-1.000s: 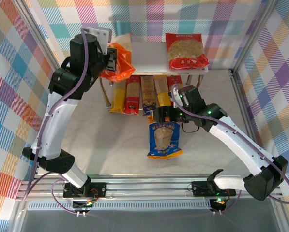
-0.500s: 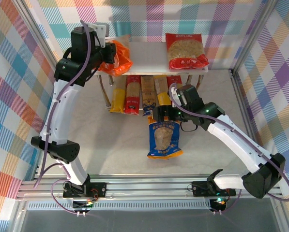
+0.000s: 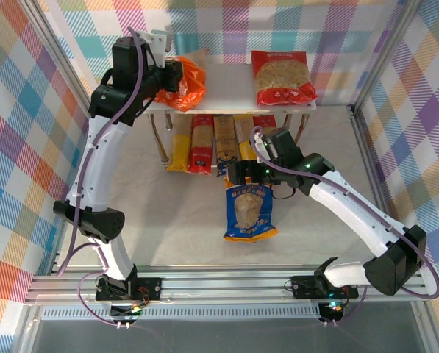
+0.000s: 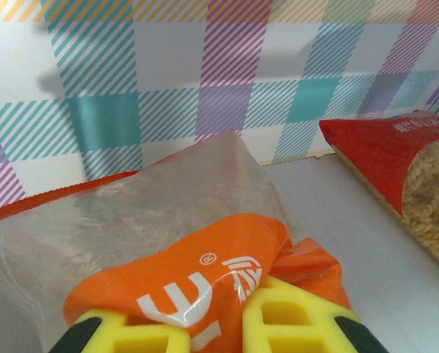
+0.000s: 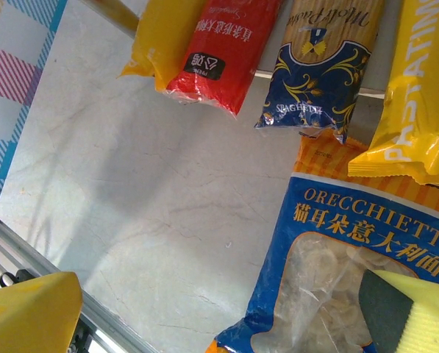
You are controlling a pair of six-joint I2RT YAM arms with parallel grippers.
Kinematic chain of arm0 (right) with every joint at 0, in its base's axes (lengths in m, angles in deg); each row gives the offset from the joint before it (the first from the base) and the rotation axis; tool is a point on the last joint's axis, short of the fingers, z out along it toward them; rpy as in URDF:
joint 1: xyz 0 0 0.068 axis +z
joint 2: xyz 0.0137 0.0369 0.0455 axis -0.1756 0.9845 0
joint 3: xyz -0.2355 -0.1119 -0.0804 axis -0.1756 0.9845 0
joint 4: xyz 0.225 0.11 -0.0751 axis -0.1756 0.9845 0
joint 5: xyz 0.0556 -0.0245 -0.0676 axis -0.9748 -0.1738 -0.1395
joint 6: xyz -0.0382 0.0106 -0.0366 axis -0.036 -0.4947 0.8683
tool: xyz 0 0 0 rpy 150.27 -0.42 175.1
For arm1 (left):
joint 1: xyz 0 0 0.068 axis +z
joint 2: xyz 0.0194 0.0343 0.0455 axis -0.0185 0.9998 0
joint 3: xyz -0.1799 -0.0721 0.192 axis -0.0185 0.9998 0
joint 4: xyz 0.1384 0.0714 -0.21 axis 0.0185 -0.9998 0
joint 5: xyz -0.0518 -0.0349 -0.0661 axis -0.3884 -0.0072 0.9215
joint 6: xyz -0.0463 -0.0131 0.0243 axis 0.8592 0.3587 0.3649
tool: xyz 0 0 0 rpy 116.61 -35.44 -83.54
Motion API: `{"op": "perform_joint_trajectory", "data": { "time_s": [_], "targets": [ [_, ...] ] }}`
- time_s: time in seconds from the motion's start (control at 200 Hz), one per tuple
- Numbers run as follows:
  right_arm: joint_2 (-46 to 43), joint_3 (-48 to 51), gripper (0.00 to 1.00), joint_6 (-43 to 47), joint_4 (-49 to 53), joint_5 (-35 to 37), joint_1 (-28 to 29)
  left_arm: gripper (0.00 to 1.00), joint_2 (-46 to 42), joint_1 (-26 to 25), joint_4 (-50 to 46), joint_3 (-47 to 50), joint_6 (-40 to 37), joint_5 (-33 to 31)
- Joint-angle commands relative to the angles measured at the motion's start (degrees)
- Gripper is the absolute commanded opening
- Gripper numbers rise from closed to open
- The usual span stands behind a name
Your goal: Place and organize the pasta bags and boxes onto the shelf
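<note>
Left pincer (image 4: pixel 204 329) tight on orange bag (image 4: pixel 198 268)

Bright, even light falls from overhead, and the top view is crisp. The shelf (image 3: pixel 230 92) casts a soft shadow on the table (image 3: pixel 168 220) beneath it. In the left wrist view a dim shadow crosses the checked wall (image 4: pixel 94 81), the orange bag (image 4: pixel 197 279) carries small glints, and the fingers (image 4: pixel 293 323) of the left tool (image 4: pixel 225 327) blur at the bottom edge. In the right wrist view the print on the blue bag (image 5: pixel 337 220) reads sharp, while the fingers (image 5: pixel 28 312) of the right tool (image 5: pixel 219 312) are soft.
</note>
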Motion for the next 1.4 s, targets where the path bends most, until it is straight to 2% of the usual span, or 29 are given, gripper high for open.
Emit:
{"op": "perform_joint_trajectory", "data": {
  "time_s": [0.0, 0.36, 0.5, 0.595, 0.72, 0.825, 0.9, 1.085, 1.225, 1.395],
  "targets": [
    [0.63, -1.54, 0.98, 0.36, -0.44, 0.46, 0.5, 0.01, 0.32, 1.05, 8.38, -2.35, -1.35, 2.54],
    [1.42, -1.84, 0.97, 1.05, 0.07, 0.55, 0.5, 0.0, -1.38, 1.23, 6.27, 6.69, -7.65, 4.88],
    [1.82, -1.9, 0.98, 0.86, -0.09, 0.29, 0.48, 0.03, -2.17, 1.32, 4.62, 9.78, -10.67, 3.22],
    [2.11, -1.96, 0.98, 0.61, -0.19, -0.04, 0.58, 0.09, -2.64, 1.32, 4.17, 11.83, -12.13, 1.72],
    [2.12, -2.04, 0.97, 0.37, 0.05, -0.16, 0.54, 0.25, -3.43, 1.32, 4.24, 14.68, -12.95, -0.82],
    [1.87, -2.14, 0.98, 0.29, 0.26, 0.1, 0.67, 0.52, -4.63, 1.36, 4.84, 17.67, -12.8, -1.65],
    [1.73, -2.22, 0.97, 0.29, 0.59, 0.45, 0.67, 0.63, -5.58, 1.32, 5.58, 19.91, -12.3, -1.44],
    [1.34, -2.33, 0.98, 0.41, 1.68, 1.49, 0.74, 0.73, -7.47, 1.41, 7.4, 23.65, -10.47, -0.24],
    [0.73, -1.92, 0.98, 0.45, 2.87, 3.02, 0.76, 0.75, -8.24, 1.41, 8.87, 24.63, -8.82, 1.15],
    [-0.71, -0.95, 0.97, 0.57, 4.18, 5.6, 0.77, 0.77, -13.26, 1.41, 18.43, 30.35, -6.27, -2.59]
  ]
}}
